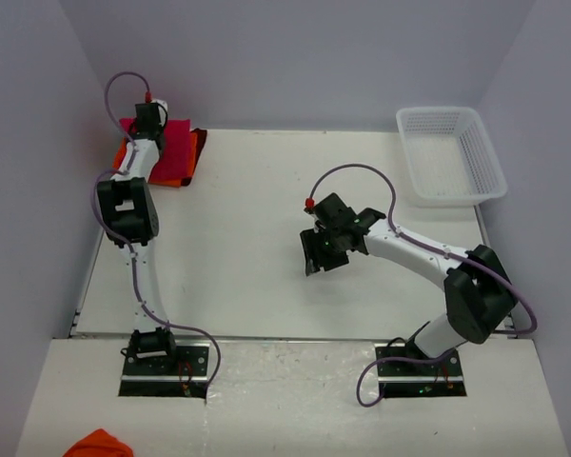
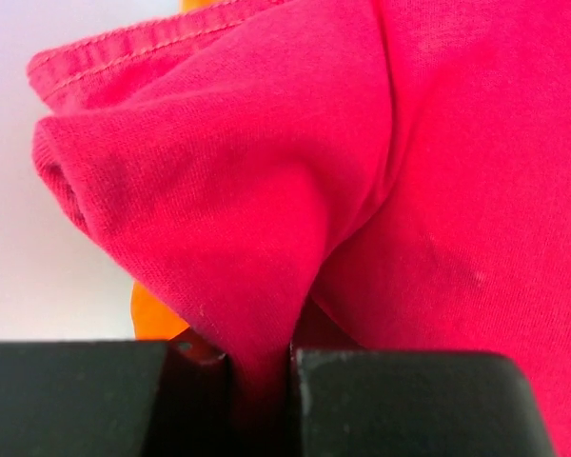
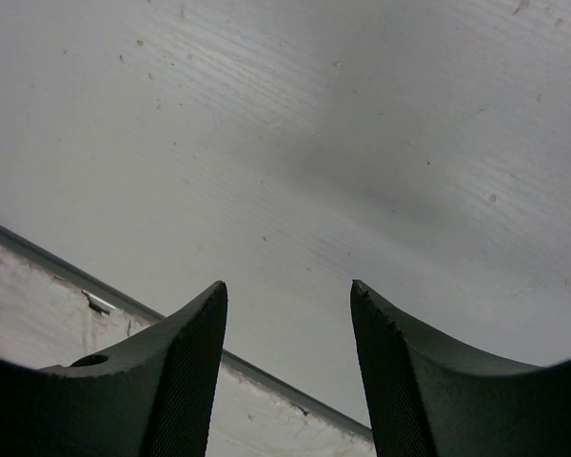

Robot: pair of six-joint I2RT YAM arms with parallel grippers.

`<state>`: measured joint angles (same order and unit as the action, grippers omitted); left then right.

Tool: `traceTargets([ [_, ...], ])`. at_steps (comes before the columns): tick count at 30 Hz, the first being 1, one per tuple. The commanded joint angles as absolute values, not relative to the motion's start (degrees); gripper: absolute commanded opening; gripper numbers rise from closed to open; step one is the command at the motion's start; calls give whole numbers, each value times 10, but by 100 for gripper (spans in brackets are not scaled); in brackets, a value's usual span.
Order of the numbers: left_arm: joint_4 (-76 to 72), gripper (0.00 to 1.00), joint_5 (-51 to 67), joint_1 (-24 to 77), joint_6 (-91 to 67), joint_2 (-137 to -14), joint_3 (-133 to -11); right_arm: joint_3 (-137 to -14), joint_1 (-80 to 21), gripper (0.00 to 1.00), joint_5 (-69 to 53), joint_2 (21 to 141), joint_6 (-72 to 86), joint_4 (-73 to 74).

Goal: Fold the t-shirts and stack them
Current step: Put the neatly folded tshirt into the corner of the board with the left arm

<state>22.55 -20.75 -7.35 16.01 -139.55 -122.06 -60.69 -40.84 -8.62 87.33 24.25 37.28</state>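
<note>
The crimson-pink t-shirt (image 1: 176,143) lies folded on the orange t-shirt (image 1: 174,178) at the table's far left corner, with a dark maroon edge showing on the right side of the pile. My left gripper (image 1: 150,119) is over the pile's far end and is shut on a pinched fold of the pink t-shirt (image 2: 362,171); a bit of the orange t-shirt (image 2: 152,319) shows beneath in the left wrist view, where the left gripper (image 2: 262,381) grips the cloth. My right gripper (image 1: 316,259) is open and empty above the table's middle; the right wrist view shows the right gripper (image 3: 287,290) over bare table.
A white lattice basket (image 1: 440,112) stands at the far right corner. A lump of orange cloth (image 1: 100,445) lies on the near platform at the bottom left. The table's front edge (image 3: 67,276) runs below the right gripper.
</note>
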Motion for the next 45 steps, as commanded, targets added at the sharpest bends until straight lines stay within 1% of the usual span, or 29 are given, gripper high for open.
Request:
traceTargets([
  [1, 90, 7, -274, -84, 174, -1372, -1189, -625, -410, 56, -105, 894, 233, 377],
  [2, 66, 19, -278, -85, 164, -1362, -1172, -623, -410, 56, -110, 896, 236, 374],
  [3, 23, 58, -276, -85, 162, -1348, -1134, -622, -410, 56, -115, 896, 236, 371],
  [4, 2, 74, -278, -84, 157, -1326, -1116, -623, -410, 56, -118, 897, 236, 367],
  [5, -23, 85, -279, -84, 153, -1316, -1104, -623, -410, 56, -120, 897, 238, 367],
  [7, -40, 100, -273, -84, 142, -1294, -1089, -624, -410, 56, -131, 899, 237, 362],
  [11, -45, 100, -280, -82, 130, -1257, -1074, -618, -410, 56, -146, 901, 249, 351],
  [16, -73, 100, -252, -68, 122, -1145, -1034, -606, -411, 56, -157, 888, 258, 336],
  [19, -49, 100, -229, -55, 113, -1119, -1058, -606, -417, 56, -149, 871, 262, 337],
  [20, -24, 100, -195, -55, 110, -1119, -1081, -606, -419, 56, -148, 868, 264, 337],
  [22, -5, 100, -171, -55, 103, -1128, -1099, -609, -420, 56, -129, 854, 266, 346],
  [23, -1, 98, -152, -55, 100, -1133, -1108, -612, -421, 56, -118, 850, 266, 352],
  [24, 20, 95, -141, -56, 97, -1145, -1110, -617, -421, 55, -107, 844, 265, 363],
  [25, 26, 88, -126, -58, 93, -1152, -1113, -620, -420, 54, -98, 838, 263, 367],
  [26, 34, 54, -102, -59, 90, -1159, -1116, -623, -420, 51, -77, 825, 263, 373],
  [27, 35, 34, -84, -61, 79, -1175, -1117, -631, -421, 49, -66, 819, 263, 385],
  [28, 40, 1, -63, -67, 73, -1186, -1130, -634, -420, 46, -57, 815, 260, 390],
  [29, 67, 0, -30, -69, 64, -1219, -1149, -636, -420, 39, -48, 808, 258, 395],
  [31, 90, 0, 2, -80, 42, -1251, -1178, -642, -420, 29, -40, 805, 255, 400],
  [32, 111, 0, 45, -83, 35, -1279, -1204, -643, -420, 22, -40, 806, 253, 403],
  [34, 136, 0, 61, -92, 16, -1306, -1239, -644, -421, 19, -37, 808, 251, 405],
  [35, 140, 0, 87, -95, 11, -1327, -1247, -642, -420, 17, -35, 812, 250, 404],
  [37, 141, 0, 105, -106, -13, -1340, -1254, -641, -421, 16, -33, 818, 250, 403],
  [40, 159, 0, 101, -119, -34, -1361, -1266, -639, -421, 15, -33, 830, 250, 401],
  [45, 138, 0, 84, -123, -40, -1336, -1216, -636, -421, 16, -41, 841, 248, 392],
])
